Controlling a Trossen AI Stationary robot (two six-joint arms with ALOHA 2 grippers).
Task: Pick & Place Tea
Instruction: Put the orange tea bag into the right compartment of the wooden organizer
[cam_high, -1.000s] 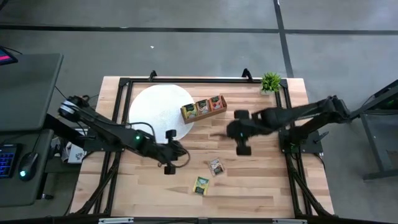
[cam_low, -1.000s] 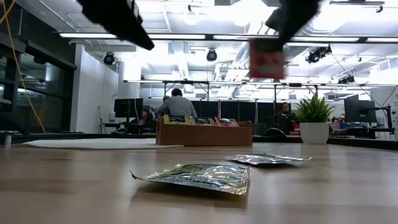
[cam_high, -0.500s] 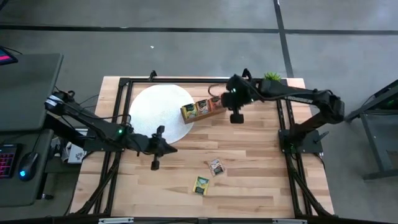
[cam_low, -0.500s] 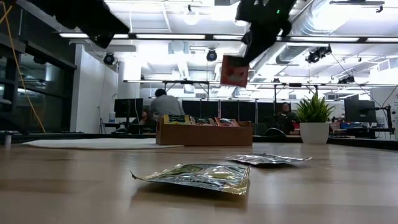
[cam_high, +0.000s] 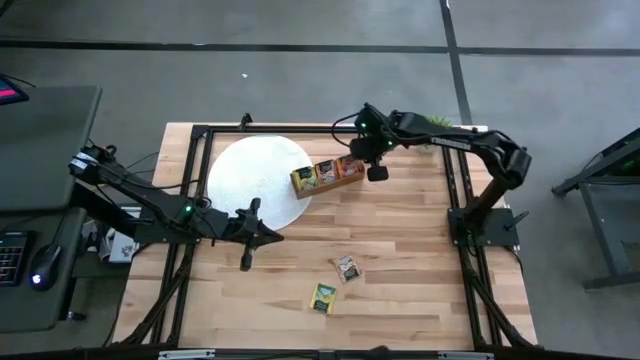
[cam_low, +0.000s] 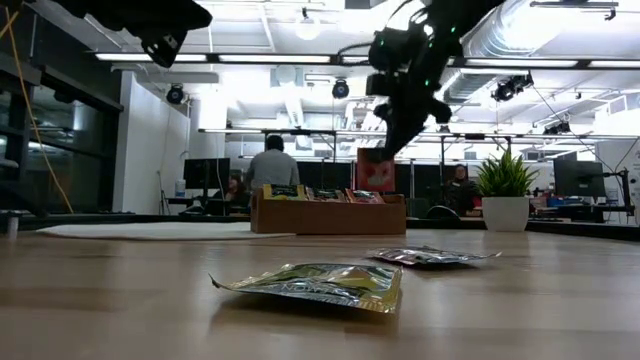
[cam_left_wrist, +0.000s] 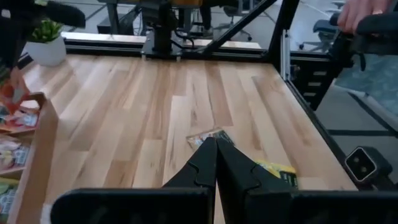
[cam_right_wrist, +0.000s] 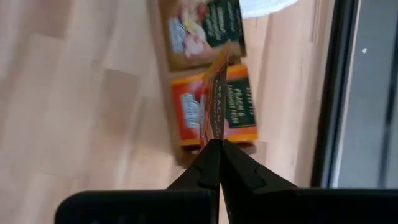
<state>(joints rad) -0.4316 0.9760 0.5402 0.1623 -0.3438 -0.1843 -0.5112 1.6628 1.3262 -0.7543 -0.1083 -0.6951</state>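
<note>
Right gripper (cam_right_wrist: 214, 144) pinching red tea packet (cam_right_wrist: 216, 93) above tray (cam_high: 327, 176) red compartment; left gripper (cam_left_wrist: 216, 146) pressed together

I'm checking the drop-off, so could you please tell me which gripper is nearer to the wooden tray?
Right. The right gripper hangs just above the wooden tray's red end, shut on a red tea packet. The left gripper is farther off, near the white mat.

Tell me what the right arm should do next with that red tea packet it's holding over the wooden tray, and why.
Probably lower a little, then open. The right gripper is shut on the red tea packet, held edge-on directly above the brown wooden tray's end compartment, where matching red packets already lie. In the low view the packet hangs just above the tray, not yet in.
</note>
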